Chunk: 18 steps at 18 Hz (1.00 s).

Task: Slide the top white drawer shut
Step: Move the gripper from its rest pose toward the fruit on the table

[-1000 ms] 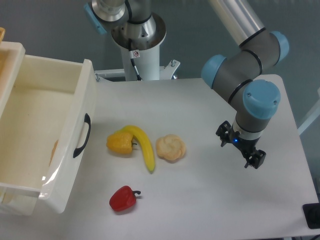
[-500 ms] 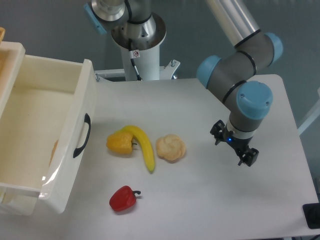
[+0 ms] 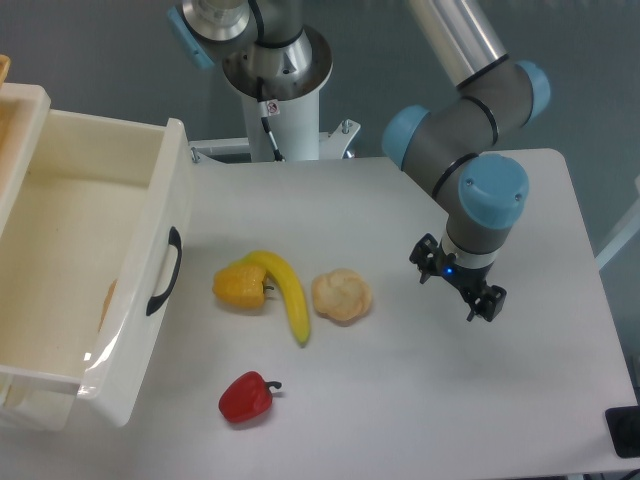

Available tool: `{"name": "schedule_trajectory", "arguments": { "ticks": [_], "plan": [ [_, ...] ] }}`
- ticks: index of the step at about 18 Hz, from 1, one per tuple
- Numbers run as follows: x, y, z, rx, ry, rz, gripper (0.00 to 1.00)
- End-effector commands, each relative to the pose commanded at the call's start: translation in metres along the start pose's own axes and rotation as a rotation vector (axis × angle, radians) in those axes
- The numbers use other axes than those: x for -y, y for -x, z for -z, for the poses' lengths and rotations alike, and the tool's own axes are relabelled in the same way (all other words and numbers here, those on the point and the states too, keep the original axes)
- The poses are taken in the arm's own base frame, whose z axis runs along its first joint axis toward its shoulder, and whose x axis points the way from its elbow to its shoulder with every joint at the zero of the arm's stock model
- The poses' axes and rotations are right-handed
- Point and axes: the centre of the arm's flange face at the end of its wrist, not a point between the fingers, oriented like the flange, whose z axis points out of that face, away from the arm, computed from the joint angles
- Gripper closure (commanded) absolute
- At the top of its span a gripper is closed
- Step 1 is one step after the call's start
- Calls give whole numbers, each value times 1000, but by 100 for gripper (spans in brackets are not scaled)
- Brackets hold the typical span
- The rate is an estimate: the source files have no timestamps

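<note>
One top white drawer (image 3: 95, 270) pulled far out; pincer (image 3: 458, 288) spread wide, empty, right of bun (image 3: 341, 295).

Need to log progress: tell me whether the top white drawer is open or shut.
Open. The top white drawer is pulled far out, its interior exposed, its black handle untouched.

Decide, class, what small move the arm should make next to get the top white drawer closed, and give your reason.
Probably carry the gripper left toward the top white drawer. It stands pulled out, its black handle facing the table, while the gripper hangs far right, beyond the bun.
</note>
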Motion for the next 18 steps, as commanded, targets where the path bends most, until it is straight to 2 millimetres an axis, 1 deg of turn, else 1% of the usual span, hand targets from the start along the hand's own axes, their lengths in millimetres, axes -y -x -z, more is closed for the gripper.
{"name": "schedule_trajectory", "arguments": {
  "ticks": [1, 3, 6, 8, 11, 12, 14, 18],
  "plan": [
    [9, -8, 5, 1, -9, -2, 0],
    [24, -24, 2, -13, -15, 26, 0],
    [49, -37, 0, -17, -15, 120, 0],
    [66, -48, 2, -19, -25, 140, 4],
    [84, -58, 6, -68, -121, 218, 25],
    [88, -61, 8, -87, -149, 254, 35],
    [102, -76, 7, -115, -149, 267, 53],
    [117, -100, -2, -208, -92, 299, 75]
  ]
}}
